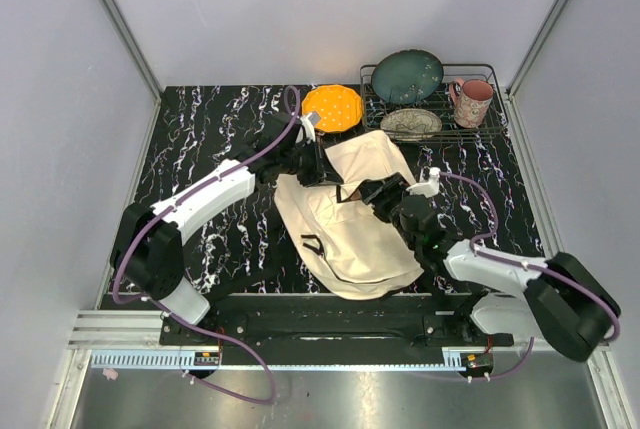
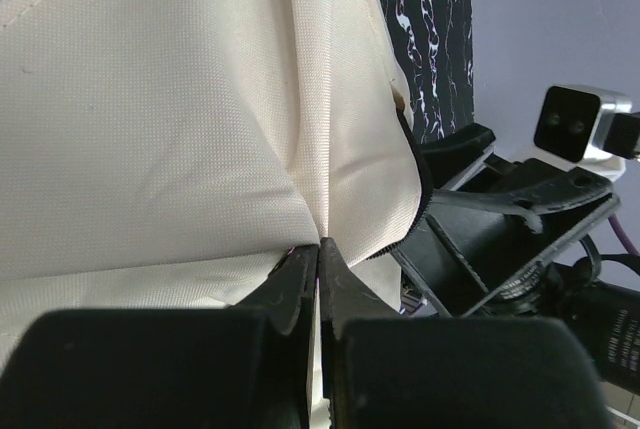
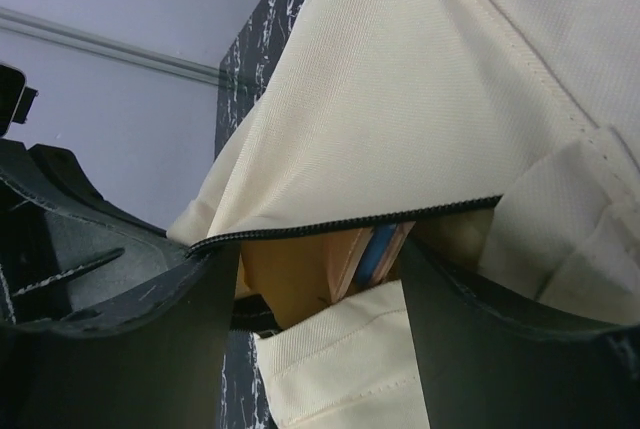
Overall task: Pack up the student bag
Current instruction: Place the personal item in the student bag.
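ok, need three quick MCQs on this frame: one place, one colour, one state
1. Where is the mug?
A) near edge, by the arm bases
B) far left corner
C) at the right end of the rack

2. What colour is the plate just left of the rack?
A) orange
B) white
C) blue

3. The left gripper, at the bag, is:
A) wide open
B) shut on its fabric
C) shut on a book

Key:
1 C: the top view shows it standing at the rack's right end.
2 A: the plate lying flat on the table there is orange.
3 B: the left wrist view shows the fingertips pinched together on a cream fold.
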Motion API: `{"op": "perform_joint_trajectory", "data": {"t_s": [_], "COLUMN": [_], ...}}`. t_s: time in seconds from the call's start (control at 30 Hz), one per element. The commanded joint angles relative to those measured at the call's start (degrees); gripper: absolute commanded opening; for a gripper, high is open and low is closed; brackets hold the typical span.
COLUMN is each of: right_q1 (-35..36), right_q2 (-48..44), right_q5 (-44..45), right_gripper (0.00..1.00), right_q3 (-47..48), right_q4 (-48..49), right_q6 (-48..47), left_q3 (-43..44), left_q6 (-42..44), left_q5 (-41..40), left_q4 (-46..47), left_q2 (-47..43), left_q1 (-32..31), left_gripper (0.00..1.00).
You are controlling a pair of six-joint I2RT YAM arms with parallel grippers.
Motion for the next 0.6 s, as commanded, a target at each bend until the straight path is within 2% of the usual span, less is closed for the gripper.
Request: {"op": "perform_joint_trajectory", "data": {"t_s": [0.0, 0.2, 0.3, 0.33, 0.37, 0.43, 0.47, 0.53, 0.57], "right_q1": [-0.5, -0.5, -0.5, -0.5, -0.5, -0.5, -0.5, -0.5, -0.5], "right_q2": [-7.3, -15.5, -20.7, -22.5, -24.4, -29.6, -31.0, -34.4, -35.1], "right_q5": [0.3, -1.9, -2.5, -2.6, -2.6, -3.7, -4.2, -6.3, -6.9], "right_gripper": [0.72, 0.72, 0.69, 0.68, 0.67, 0.66, 0.65, 0.64, 0.64], "right_q3": [3.7, 4.0, 3.0, 2.5, 1.5, 0.7, 0.9, 1.3, 2.3], "right_q4": [-15.1, -28.1, -35.0, -36.0, -38.3, -39.3, -40.0, -41.3, -42.3], "right_q6": [-2.4, -1.7, 0.1, 0.4, 0.5, -1.0, -1.7, -5.1, -6.0], "left_q3": [-0.9, -1.4, -2.0, -2.2, -2.3, -3.2, -3.5, -4.5, -4.9], "left_q6": [-0.8, -0.8, -0.6, -0.6, -0.5, -0.3, -0.2, 0.9, 1.4], "left_q5": [4.3, 4.5, 4.7, 4.9, 4.9, 4.8, 4.7, 4.2, 3.8], "left_q4": [2.8, 3.0, 3.1, 3.1, 3.2, 3.3, 3.5, 3.3, 3.2], "left_q2": [-3.2, -3.4, -3.3, -3.4, -3.4, -3.8, -4.1, -5.6, -6.4], "left_q1": [1.0, 2.1, 2.3, 2.4, 2.4, 2.4, 2.4, 2.4, 2.4], "left_gripper": [0.0, 0.0, 0.0, 0.04, 0.25, 0.4, 0.56, 0.68, 0.7]}}
